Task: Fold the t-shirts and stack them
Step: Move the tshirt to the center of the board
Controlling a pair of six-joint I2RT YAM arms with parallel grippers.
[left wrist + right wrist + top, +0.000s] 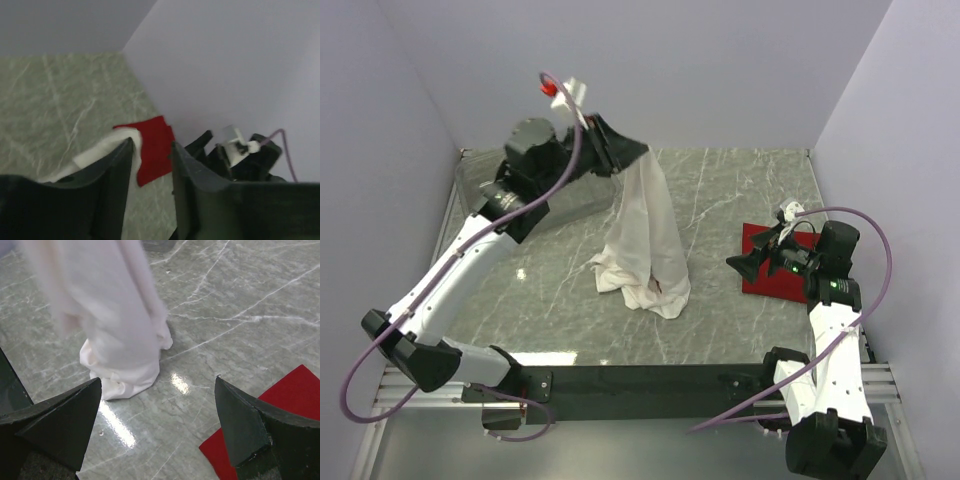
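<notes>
I count two shirts: one white shirt and one red shirt. There are two robot arms, one left arm and one right arm. Each arm carries one gripper, so there are two: the left gripper and the right gripper. Each gripper has two fingers, four in total. There is one clear bin and one table.

Boxed-in work cell
I see pale lilac walls on three sides, a grey-green marbled table with white veins — glossy, catching light.
</notes>
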